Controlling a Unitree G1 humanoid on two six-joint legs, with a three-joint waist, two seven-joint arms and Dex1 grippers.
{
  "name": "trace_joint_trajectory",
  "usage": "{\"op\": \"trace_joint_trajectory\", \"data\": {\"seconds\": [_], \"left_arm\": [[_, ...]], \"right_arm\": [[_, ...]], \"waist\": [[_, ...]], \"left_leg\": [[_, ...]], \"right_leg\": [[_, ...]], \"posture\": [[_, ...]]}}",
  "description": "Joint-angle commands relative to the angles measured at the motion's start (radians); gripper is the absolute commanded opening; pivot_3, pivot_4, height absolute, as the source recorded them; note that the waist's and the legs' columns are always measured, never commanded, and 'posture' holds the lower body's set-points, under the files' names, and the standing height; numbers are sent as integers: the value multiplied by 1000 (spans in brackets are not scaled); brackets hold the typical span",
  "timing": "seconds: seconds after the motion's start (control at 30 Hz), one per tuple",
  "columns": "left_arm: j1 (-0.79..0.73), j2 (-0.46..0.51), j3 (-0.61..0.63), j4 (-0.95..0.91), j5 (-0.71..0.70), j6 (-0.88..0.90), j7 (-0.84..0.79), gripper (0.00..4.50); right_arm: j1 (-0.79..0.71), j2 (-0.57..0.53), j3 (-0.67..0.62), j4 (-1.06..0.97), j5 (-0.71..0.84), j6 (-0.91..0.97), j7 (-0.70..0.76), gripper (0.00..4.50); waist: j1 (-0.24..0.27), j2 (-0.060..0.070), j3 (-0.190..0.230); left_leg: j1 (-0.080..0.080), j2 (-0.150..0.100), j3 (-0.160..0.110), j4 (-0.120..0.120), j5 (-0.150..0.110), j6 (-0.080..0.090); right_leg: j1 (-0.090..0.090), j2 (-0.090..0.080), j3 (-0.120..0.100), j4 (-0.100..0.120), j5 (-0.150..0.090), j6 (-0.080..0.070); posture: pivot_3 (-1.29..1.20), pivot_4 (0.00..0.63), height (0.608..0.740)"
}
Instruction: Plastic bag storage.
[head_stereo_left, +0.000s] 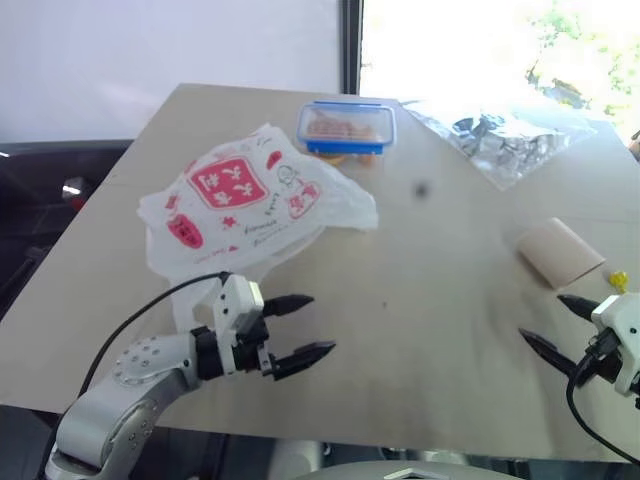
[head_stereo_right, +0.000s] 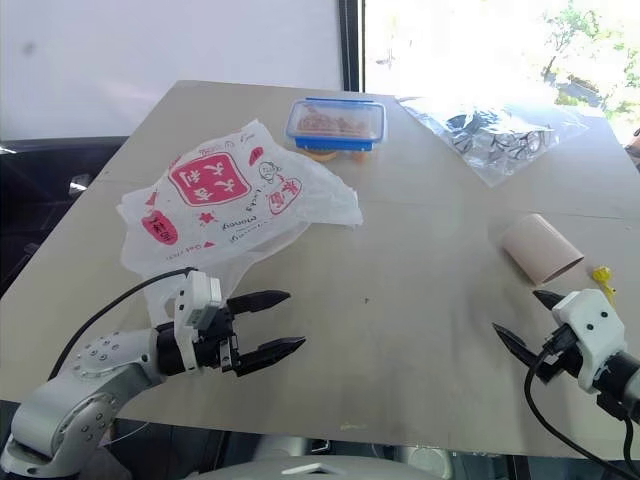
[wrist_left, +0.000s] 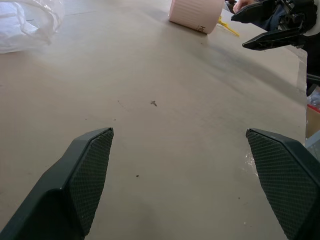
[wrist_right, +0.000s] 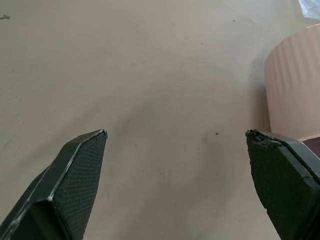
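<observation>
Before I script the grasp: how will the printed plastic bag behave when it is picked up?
The plastic bag looks thin and crumpled, so it will probably sag and fold rather than keep its shape. It lies nearly flat, apparently empty, so likely very light. Its glossy film may slip unless pinched at a raised fold.

The two eye views look forward and down from high up over the table (head_stereo_left: 420, 330), side by side, so they share nearly the same scene. The left wrist view sits low and close to the tabletop and looks across it to the pink cup (wrist_left: 196, 14) and the right gripper (wrist_left: 262, 27). The right wrist view is also very close and catches the cup's side.
</observation>
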Motion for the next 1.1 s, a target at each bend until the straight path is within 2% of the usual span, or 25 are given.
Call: {"op": "trace_joint_trajectory", "data": {"seconds": [0.03,0.2,0.27,0.37,0.47,0.53,0.63,0.73,0.8,0.93,1.03,1.1], "left_arm": [[48,-10,6,23,44,-106,-49,4480],[108,-57,39,110,107,-291,-100,4480],[115,-60,32,139,178,-383,-106,4480],[101,-94,35,187,272,-533,-75,4480],[46,-123,48,199,274,-567,-33,4480],[-27,-136,69,240,237,-525,3,4480],[-210,-144,157,275,76,-368,115,4480],[-356,-100,281,317,-130,-222,164,4480],[-406,-69,298,311,-181,-149,187,4480],[-405,0,234,204,-169,-40,212,4480],[-379,89,165,76,20,-29,290,4480],[-396,136,134,20,65,-35,277,4480]], "right_arm": [[-12,-7,-22,-28,31,-8,-3,4500],[-73,-10,27,-95,95,35,-18,4500],[-90,-8,38,-128,137,57,-23,4500],[-120,-4,60,-172,181,65,-31,4500],[-143,-15,92,-192,203,55,-12,4500],[-170,-16,111,-176,203,52,-16,4500],[-200,-21,127,-150,201,48,-13,4500],[-211,-25,137,-118,192,29,3,4500],[-210,-25,142,-97,181,8,15,4500],[-204,-14,159,-62,162,-41,30,4500],[-188,-3,169,-50,155,-76,39,4500],[-173,3,173,-42,157,-102,53,4500]], "waist": [[-1,0,0],[-4,1,-1],[0,1,-1],[8,1,-2],[16,0,-2],[21,0,-3],[24,-1,-2],[15,-2,-4],[11,-2,-3],[6,-3,-3],[10,-3,-3],[15,-3,-3]], "left_leg": [[0,0,0,0,0,0],[0,0,0,0,0,0],[0,0,0,0,0,0],[0,0,-1,0,0,0],[-1,0,-1,0,-1,1],[-1,0,-1,0,-1,1],[-1,0,-1,0,-1,1],[-2,1,-4,2,0,1],[-1,1,-2,2,0,0],[-1,-1,-1,2,2,-3],[-2,-1,-2,2,2,-3],[-1,-1,-1,1,2,-3]], "right_leg": [[0,0,0,0,0,0],[0,0,0,0,0,0],[0,0,-1,0,0,0],[0,0,-1,0,0,-1],[0,-1,-1,-1,0,-1],[0,-1,-1,-1,0,-1],[0,-1,-2,0,0,-1],[1,1,-4,0,2,3],[2,1,-2,0,2,3],[2,1,-1,0,2,3],[2,1,-2,-1,2,3],[2,2,-1,-1,2,3]], "posture": [[0,150,740],[0,150,740],[0,150,740],[0,150,740],[0,150,740],[0,150,740],[0,150,740],[0,150,740],[0,150,740],[0,150,740],[0,150,740],[0,150,740]]}}
